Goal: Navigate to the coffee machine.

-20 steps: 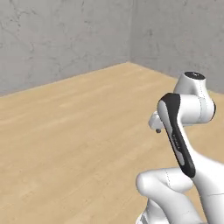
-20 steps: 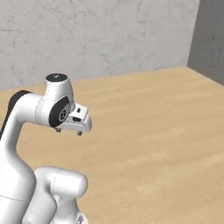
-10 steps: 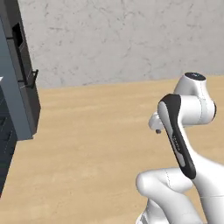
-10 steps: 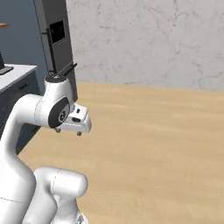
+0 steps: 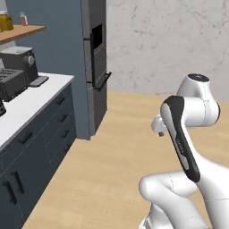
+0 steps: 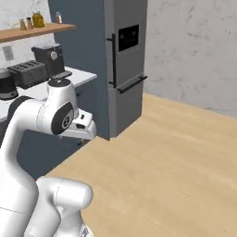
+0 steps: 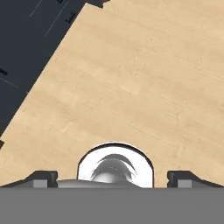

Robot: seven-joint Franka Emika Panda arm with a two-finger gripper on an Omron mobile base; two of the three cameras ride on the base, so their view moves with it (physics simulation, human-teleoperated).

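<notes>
Dark-grey and boxy, the tall coffee machine with a round silver dial (image 6: 50, 59) stands on the pale countertop (image 5: 31, 100), well off to the left of the pincer (image 6: 82, 126) and farther ahead. It looks rigid, heavy and hard-shelled, a thing to drive up to, not lift (if handled at all, the flat sides would serve best). Just beside it sits a low grey slotted toaster (image 6: 27, 73), then a rounded black kettle (image 6: 6, 84). A tall slate-blue and grey refrigerator (image 6: 122, 65) rises ahead. Smooth pale wood floor (image 7: 131, 78) lies under the pincer, whose fingertips (image 7: 40, 177) stand wide apart, holding nothing.
</notes>
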